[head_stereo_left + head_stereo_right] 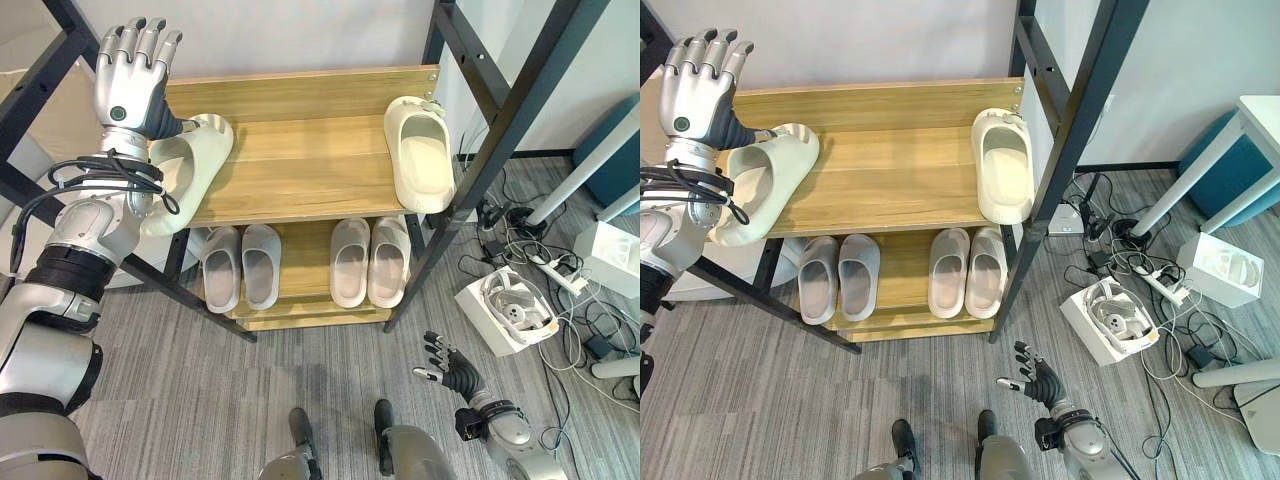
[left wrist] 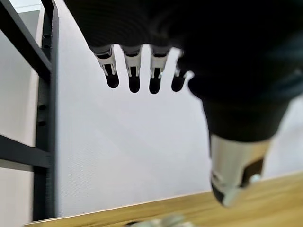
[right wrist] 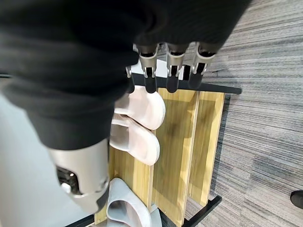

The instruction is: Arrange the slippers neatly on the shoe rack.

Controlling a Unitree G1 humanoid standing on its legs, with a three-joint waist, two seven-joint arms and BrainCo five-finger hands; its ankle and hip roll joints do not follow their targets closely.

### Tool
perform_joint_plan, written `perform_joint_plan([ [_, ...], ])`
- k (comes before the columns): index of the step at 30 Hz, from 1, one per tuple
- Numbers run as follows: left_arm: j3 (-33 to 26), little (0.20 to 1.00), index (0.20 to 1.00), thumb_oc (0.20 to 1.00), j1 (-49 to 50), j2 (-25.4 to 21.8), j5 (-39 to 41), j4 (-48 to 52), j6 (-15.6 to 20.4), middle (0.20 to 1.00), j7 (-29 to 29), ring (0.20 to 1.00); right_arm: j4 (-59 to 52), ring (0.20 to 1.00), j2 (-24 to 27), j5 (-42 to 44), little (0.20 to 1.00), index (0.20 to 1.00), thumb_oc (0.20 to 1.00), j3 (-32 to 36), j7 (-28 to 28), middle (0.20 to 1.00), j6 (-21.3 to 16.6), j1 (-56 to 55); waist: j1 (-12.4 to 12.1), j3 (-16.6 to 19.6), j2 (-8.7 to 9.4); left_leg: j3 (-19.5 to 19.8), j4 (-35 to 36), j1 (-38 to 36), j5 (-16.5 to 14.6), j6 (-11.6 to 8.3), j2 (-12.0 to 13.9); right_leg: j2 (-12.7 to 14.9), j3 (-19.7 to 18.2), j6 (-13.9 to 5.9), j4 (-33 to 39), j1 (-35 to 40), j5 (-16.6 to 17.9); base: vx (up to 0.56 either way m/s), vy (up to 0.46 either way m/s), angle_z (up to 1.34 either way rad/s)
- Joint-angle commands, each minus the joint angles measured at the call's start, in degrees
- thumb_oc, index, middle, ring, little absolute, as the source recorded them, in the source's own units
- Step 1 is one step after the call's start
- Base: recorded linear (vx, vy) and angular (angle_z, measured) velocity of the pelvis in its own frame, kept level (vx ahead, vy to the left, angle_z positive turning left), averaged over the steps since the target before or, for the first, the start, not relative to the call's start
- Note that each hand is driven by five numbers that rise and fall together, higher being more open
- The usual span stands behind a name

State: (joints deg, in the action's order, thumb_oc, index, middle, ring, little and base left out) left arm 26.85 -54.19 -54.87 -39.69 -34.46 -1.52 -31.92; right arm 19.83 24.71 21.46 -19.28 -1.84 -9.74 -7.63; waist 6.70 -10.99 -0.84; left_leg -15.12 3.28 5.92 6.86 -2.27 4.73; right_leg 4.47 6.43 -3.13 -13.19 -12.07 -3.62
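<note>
- Slippers: two cream ones lie on the top shelf of the shoe rack. The left cream slipper sits at that shelf's left end, its long axis slanting, toe towards the back wall and heel hanging over the front left edge.
- The right cream slipper lies at the shelf's right end, long axis running front to back, sole down, opening up.
- On the lower shelf, a grey pair stands left and a pinkish-white pair right, all lengthwise front to back.
- No writing on them can be read.
- The left hand is raised above the shelf's left end, fingers straight and spread, holding nothing.
- The right hand hangs low over the floor in front of the rack, fingers relaxed and empty.
</note>
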Motion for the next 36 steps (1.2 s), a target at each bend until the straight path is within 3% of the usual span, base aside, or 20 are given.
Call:
perform_joint_plan([
  [1, -2.38, 1.000, 1.000, 1.000, -1.30, -2.97, -2.23, -0.83, -0.58, 1.000, -1.16, 1.000, -1.61, 1.000, -1.23, 0.88, 1.000, 1.000, 1.000, 0.16, -0.24, 1.000, -3.47, -0.86, -0.15, 1.70, 3.43, 1.35, -4.11, -3.77, -10.48, -1.10, -0.79, 6.17, 0.00, -9.22, 11.94, 6.71, 4.13, 0.02, 0.035, 0.00],
  [23, -3.19, 1.000, 1.000, 1.000, 2.85, -3.67, -3.89, -2.53, -0.72, 1.000, -0.75, 1.000, -1.57, 1.000, -1.23, 0.70, 1.000, 1.000, 1.000, 0.25, -0.21, 1.000, -3.46, -1.31, -0.66, 1.11, 3.59, 1.35, -5.27, -2.62, -11.12, -0.37, -1.54, 7.31, -0.24, -9.78, 11.70, 5.92, 4.70, 0.00, 0.015, 0.00],
  [36, 7.97, 1.000, 1.000, 1.000, -10.59, 2.72, -1.84, -16.14, -2.32, 1.000, -0.18, 1.000, -3.43, 1.000, 1.04, 1.55, 1.000, 1.000, 1.000, 0.79, 0.61, 1.000, -3.81, -1.26, 2.01, -0.66, 4.63, 0.14, -6.73, -0.38, -11.10, -0.21, -1.05, 7.08, -1.67, -9.91, 10.90, 2.97, 5.40, 0.00, 0.008, -0.02],
])
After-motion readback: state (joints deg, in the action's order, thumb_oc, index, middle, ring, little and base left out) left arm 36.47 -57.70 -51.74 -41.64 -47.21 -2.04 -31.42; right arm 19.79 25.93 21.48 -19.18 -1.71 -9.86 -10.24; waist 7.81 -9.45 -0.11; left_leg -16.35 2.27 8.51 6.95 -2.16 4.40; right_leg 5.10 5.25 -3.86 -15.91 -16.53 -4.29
